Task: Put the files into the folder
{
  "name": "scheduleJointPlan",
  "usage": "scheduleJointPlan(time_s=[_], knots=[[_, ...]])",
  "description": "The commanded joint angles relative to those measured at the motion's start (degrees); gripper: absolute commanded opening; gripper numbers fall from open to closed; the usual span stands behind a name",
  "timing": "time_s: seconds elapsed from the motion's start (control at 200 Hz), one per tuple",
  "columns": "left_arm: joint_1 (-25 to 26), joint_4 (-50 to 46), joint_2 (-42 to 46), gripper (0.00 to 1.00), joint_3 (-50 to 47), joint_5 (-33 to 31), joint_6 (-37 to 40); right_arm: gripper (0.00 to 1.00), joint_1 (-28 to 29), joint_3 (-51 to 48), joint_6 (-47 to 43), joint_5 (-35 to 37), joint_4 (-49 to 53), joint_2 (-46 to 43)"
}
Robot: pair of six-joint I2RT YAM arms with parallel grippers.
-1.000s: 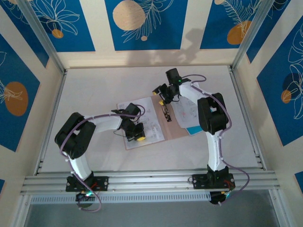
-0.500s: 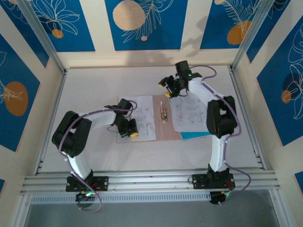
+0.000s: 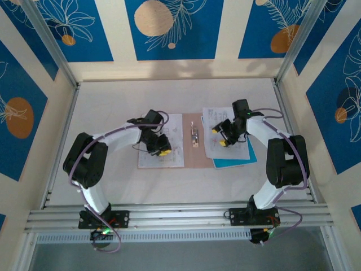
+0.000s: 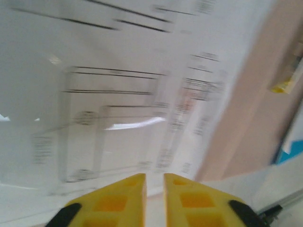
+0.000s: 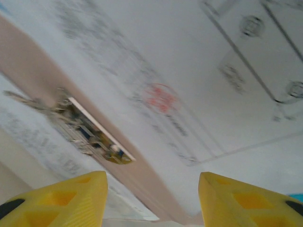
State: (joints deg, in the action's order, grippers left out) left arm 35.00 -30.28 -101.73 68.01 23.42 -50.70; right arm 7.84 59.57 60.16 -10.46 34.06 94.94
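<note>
Folder open in the middle of the bench, files lying on both halves.

We see the folder [image 3: 190,158] flat on the bench [image 3: 113,107], its tan showing as a strip down the middle with a metal clip [image 3: 194,134] on it. The files [image 3: 172,127] lie on either side of that strip, the right-hand sheets over a light blue edge [image 3: 234,162]. The left jaws, low over the left sheet, are almost pressed together on nothing; the right jaws are spread wide above the right sheets.
</note>
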Motion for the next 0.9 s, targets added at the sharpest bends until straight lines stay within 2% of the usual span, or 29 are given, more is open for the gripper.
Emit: scheduleJointPlan(time_s=[0.0,0.2,0.38,0.635,0.895], knots=[[4.62,1.89,-3.04,0.29,4.21,3.53,-0.41,0.54,-1.01,0.06,-2.17,1.26,3.37,0.13],[12.3,4.4,-9.9,0.38,12.09,5.13,-1.1,0.53,-3.49,1.78,-3.59,0.81,5.41,2.96],[16.85,5.66,-15.06,0.39,16.6,5.06,-3.9,0.53,-4.9,3.59,-4.36,1.48,7.18,3.79],[20.22,12.34,-19.66,0.4,17.88,5.47,-10.77,0.52,-6.66,4.15,-5.15,1.34,7.51,2.55],[20.98,15.16,-22.6,0.38,19.55,5.2,-13.99,0.52,-7.84,4.42,-5.93,0.44,7.42,2.73]])
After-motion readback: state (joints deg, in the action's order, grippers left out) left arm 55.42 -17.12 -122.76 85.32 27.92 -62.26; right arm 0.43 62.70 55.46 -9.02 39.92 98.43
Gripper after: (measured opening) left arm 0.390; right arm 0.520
